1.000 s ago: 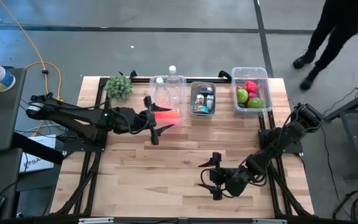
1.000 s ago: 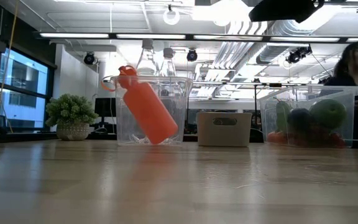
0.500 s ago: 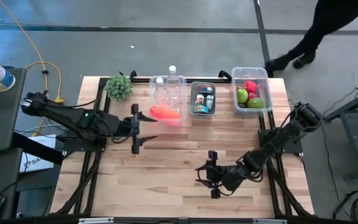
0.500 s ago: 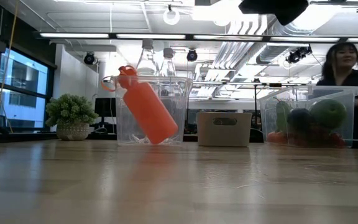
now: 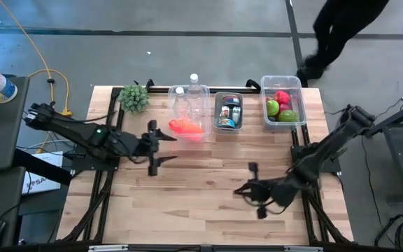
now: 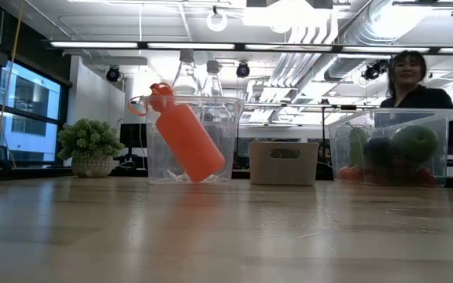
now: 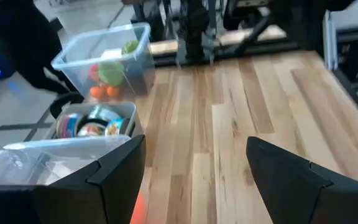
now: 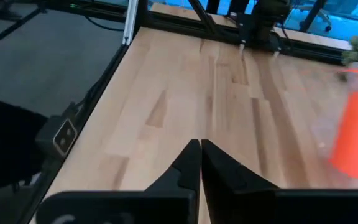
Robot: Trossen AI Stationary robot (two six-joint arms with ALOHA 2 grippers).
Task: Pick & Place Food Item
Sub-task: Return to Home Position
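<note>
At the table's far left corner stands a small green potted plant [image 5: 133, 98]. The left gripper [image 7: 196, 142] hangs over the bare wooden table [image 5: 201, 175] in front of the plant and a little to its right, its two dark fingers spread wide apart with nothing between them. Just to its right, and apart from it, the orange plastic bottle [image 5: 186, 127] sits inside the left clear plastic bin [image 6: 230, 126], leaning tilted, its capped end poking above the rim in the low view. Two clear plastic bottles [image 5: 194, 84] are at the back of that bin. Next comes a small grey tray of cans [image 5: 228, 110], then the right clear plastic bin [image 5: 283, 84] holding red and green fruit. The right gripper [image 8: 199, 146] hovers above the table's near right part, well apart from the bins, its fingers pressed together on nothing. A person in dark clothes [image 6: 411, 86] is beyond the table's far right corner.
</note>
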